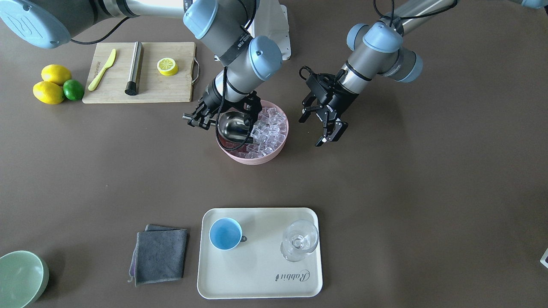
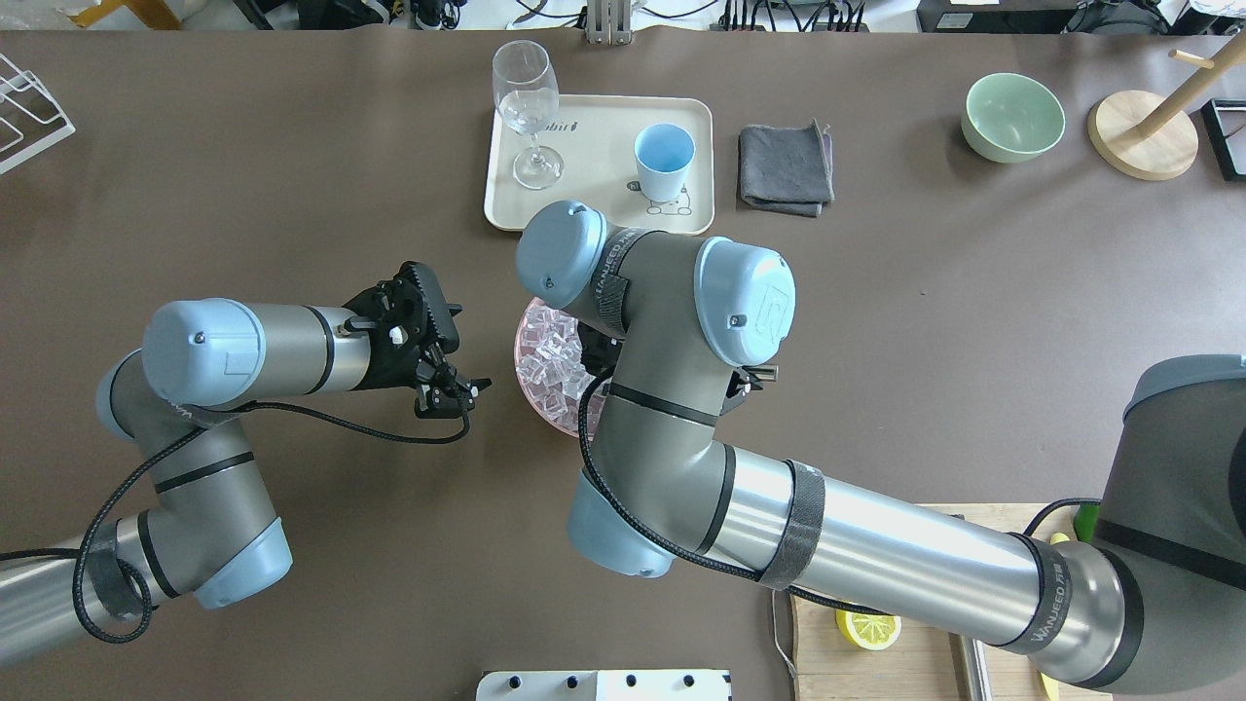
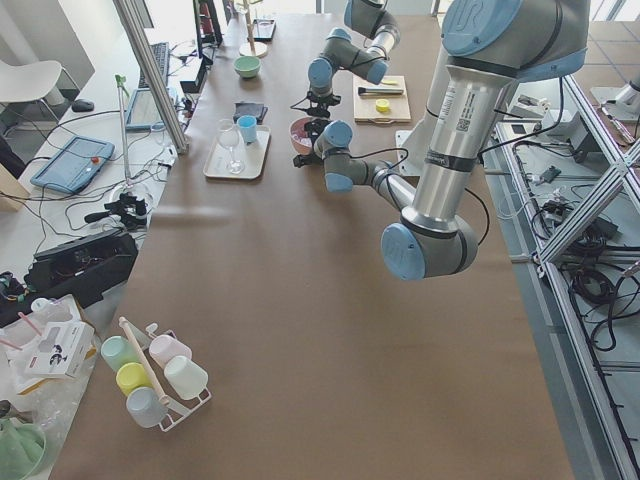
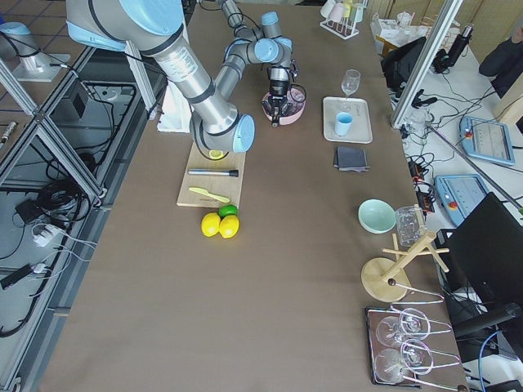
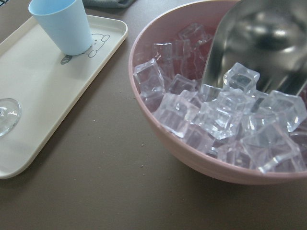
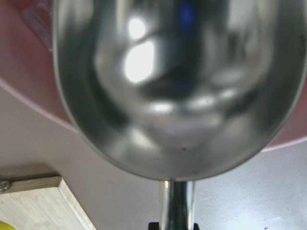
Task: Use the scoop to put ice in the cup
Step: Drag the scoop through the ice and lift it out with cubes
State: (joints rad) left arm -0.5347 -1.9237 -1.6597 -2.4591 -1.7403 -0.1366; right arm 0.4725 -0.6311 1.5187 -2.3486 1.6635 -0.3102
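Note:
The steel scoop [image 1: 233,128] lies trough-first in the pink bowl [image 1: 257,160], its lip against the heap of clear ice [image 1: 269,128]. My right gripper [image 1: 205,117] is shut on the scoop's handle at the bowl's edge. In the right wrist view the empty trough [image 6: 177,86] fills the frame. My left gripper [image 1: 319,128] is open and empty, just beside the bowl; its view shows the ice [image 5: 225,115], the scoop [image 5: 259,38] and the cup [image 5: 62,28]. The light-blue cup [image 1: 225,233] stands upright and empty on the cream tray [image 1: 257,278].
A clear stemmed glass [image 1: 299,239] stands on the tray beside the cup. A grey cloth [image 1: 160,254] and a pale green bowl [image 1: 19,278] lie near it. A cutting board [image 1: 141,92] holds a knife, a steel rod and half a lemon; lemons and a lime [image 1: 73,90] sit beside it.

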